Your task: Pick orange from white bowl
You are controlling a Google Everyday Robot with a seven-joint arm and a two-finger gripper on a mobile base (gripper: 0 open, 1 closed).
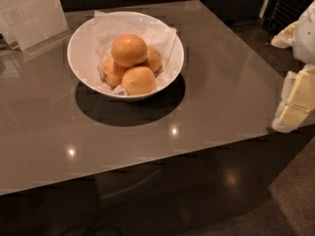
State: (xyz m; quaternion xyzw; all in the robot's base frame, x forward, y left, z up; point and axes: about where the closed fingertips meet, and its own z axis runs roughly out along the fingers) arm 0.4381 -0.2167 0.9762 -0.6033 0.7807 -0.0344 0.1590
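Glossy grey table [221, 82] carries the white bowl [78, 58] toward its back left, paper-lined, with the top orange [129, 50] heaped on others inside, while the gripper [295, 104] sits well apart at the right edge, how wide I cannot tell.

white bowl [80, 50] — glossy | paper liner [158, 34] — crumpled | table [224, 87]: polished | jaws: right edge, matt

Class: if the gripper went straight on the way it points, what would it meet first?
Probably the table near its right edge: the gripper, at the picture's right side, points down there. The white bowl with the oranges sits far off to the left. Depth is unclear.
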